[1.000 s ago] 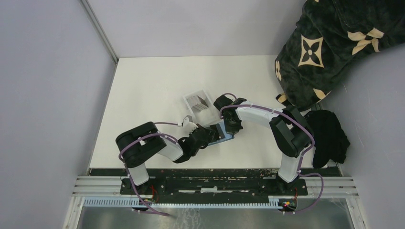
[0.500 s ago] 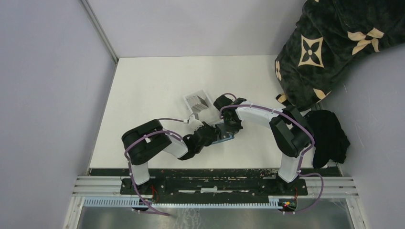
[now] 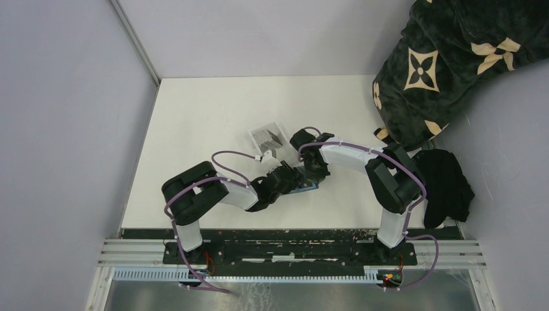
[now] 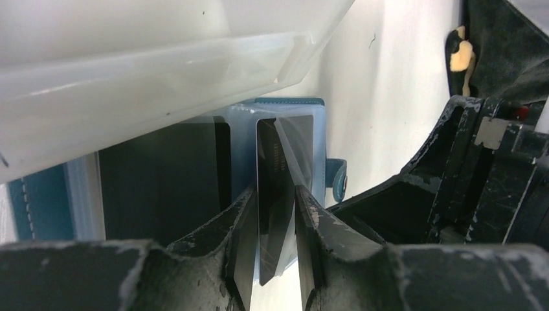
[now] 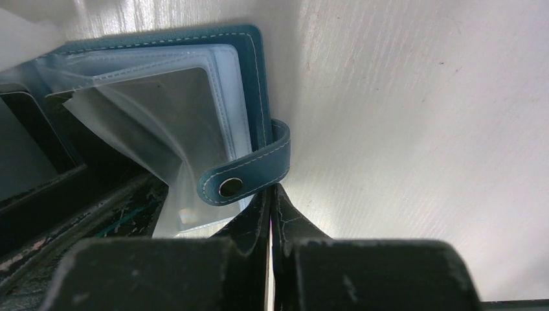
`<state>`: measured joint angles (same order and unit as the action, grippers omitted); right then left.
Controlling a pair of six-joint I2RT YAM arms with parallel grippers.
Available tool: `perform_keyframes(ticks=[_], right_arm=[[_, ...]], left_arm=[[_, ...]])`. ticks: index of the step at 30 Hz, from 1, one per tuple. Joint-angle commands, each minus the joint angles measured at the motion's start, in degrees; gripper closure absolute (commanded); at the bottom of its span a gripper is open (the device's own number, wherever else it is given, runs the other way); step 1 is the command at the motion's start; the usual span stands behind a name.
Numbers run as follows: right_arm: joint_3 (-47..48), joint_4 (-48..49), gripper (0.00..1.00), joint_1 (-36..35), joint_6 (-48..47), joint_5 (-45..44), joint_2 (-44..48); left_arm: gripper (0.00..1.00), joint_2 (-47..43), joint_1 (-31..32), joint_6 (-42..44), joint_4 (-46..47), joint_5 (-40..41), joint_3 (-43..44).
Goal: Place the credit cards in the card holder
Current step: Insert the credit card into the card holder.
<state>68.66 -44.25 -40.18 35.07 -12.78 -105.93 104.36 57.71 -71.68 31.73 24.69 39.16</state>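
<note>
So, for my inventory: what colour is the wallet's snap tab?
Teal snap tab, pale stitching; best in right wrist view.

Seen from overhead and far, behind the desk's (image 3: 194, 116) near edge, facing down; from each wrist, close and low, sharing the wallet (image 5: 249, 176).

I count one teal card holder (image 5: 254, 71), one clear tray (image 3: 254, 136) on its far side holding a fan of greyish cards (image 3: 270, 136) too small to number, and two dark cards (image 4: 275, 188) close up.
</note>
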Motion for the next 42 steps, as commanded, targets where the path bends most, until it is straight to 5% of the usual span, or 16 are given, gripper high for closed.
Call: perform_keyframes(ticks=[1, 42], right_arm=[[-0.63, 1.34, 0.98, 0.60, 0.09, -1.25, -0.08], [-0.21, 1.84, 0.96, 2.28, -0.97, -0.42, 2.61]], left_arm=[[0.63, -0.43, 0.69, 4.68, -15.43, -3.76, -1.70], [0.64, -12.59, 0.67, 7.35, -31.06, 7.45, 1.25]])
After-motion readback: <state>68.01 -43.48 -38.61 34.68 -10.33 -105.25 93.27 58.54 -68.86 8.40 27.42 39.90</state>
